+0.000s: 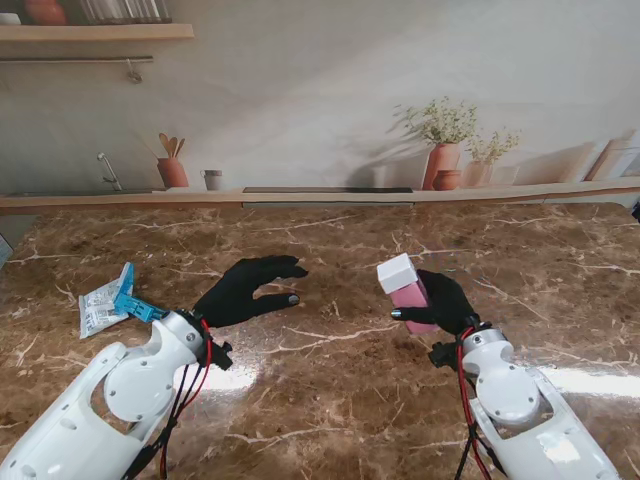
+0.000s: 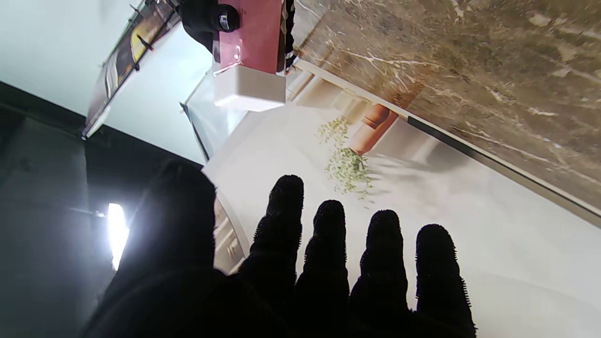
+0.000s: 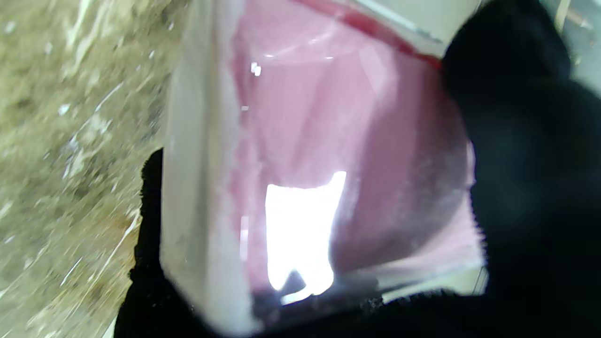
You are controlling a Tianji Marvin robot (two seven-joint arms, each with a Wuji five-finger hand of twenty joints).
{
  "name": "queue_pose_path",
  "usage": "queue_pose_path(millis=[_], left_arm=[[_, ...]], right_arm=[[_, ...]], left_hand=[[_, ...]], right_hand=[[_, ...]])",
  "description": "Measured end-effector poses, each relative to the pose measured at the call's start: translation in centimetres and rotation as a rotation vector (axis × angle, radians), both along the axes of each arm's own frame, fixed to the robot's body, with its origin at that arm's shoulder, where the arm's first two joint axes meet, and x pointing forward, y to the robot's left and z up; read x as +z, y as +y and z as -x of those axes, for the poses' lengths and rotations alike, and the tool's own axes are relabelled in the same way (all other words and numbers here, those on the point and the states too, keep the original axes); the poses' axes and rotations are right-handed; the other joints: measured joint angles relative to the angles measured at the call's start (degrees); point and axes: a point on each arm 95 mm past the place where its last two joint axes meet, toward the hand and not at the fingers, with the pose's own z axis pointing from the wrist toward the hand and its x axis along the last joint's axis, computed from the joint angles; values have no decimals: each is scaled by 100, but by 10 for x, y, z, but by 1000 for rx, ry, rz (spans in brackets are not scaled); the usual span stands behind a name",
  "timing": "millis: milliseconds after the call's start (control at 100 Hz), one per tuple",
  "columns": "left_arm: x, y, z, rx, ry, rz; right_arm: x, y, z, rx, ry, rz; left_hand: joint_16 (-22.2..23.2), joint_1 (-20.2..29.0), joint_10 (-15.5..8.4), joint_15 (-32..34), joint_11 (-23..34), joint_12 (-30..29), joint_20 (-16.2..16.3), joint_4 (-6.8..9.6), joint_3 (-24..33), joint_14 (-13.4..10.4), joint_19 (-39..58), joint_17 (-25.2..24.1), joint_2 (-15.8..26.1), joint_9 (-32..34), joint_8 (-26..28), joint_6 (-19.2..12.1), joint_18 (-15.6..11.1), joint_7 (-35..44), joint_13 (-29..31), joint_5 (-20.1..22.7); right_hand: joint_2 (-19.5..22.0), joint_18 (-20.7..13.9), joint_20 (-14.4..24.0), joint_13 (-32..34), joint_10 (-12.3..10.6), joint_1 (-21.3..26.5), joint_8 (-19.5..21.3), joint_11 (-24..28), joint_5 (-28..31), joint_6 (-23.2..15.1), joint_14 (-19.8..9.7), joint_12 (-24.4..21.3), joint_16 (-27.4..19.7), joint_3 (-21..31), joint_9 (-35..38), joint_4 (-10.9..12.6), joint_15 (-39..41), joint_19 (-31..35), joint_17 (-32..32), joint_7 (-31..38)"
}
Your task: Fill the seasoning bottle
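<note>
The seasoning bottle [image 1: 409, 290] is a clear square jar of pink powder with a white cap. My right hand [image 1: 443, 300] is shut around its body and holds it tilted, cap toward the left, above the table. The right wrist view is filled by the bottle [image 3: 328, 155], with black fingers [image 3: 521, 155] wrapped over it. My left hand [image 1: 248, 290] hovers open to the left of the bottle, fingers spread and pointing at it, holding nothing. In the left wrist view, the left hand's fingers [image 2: 328, 253] reach toward the capped bottle [image 2: 251, 61].
A white and blue seasoning refill packet [image 1: 108, 300] lies on the brown marble table [image 1: 340, 390] at the far left, beside my left forearm. A backdrop wall with a printed shelf and plant pots [image 1: 445, 165] rises behind the table's far edge.
</note>
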Motion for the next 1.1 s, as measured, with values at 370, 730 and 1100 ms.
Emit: queue_pose_path(millis=[370,730,1100], left_arm=[[41,-16,-19,-158,-67,-195],[61,-38,-25,-333,2,-407],[59,-46,-34,-346,-42,-458]], right_arm=[[1,52,12,148,-64,41],[8,86,15,277,-118,82],[19,100,17,321,-164,59]], left_hand=[[284,-412,-249,4,230,109,590,-115,4203,0,-48,-86,-2242,-998,-310,-615,5,-126,-202,-1261],[387,-100,-328,-5,-801,388,993,-145,4965,-12,-816,-144,-2344,-1811,-436,-873,5,-1093,-759,-2296],[831,-74,-509,340,306,807,1288,-289,4807,-66,39,206,-2736,-736,1181,-429,-144,836,401,-1619]], right_hand=[[81,-72,167,965,-51,-15,1100,-478,257,421,133,-1594,-982,-385,788,-2,-54,1930,1418,-158],[81,-81,168,965,-2,-15,1225,-466,274,501,169,-1586,-981,-388,836,-2,114,2132,1421,-158],[116,-126,174,965,2,-15,1236,-464,277,542,170,-1583,-976,-425,841,-2,180,2243,1399,-158]])
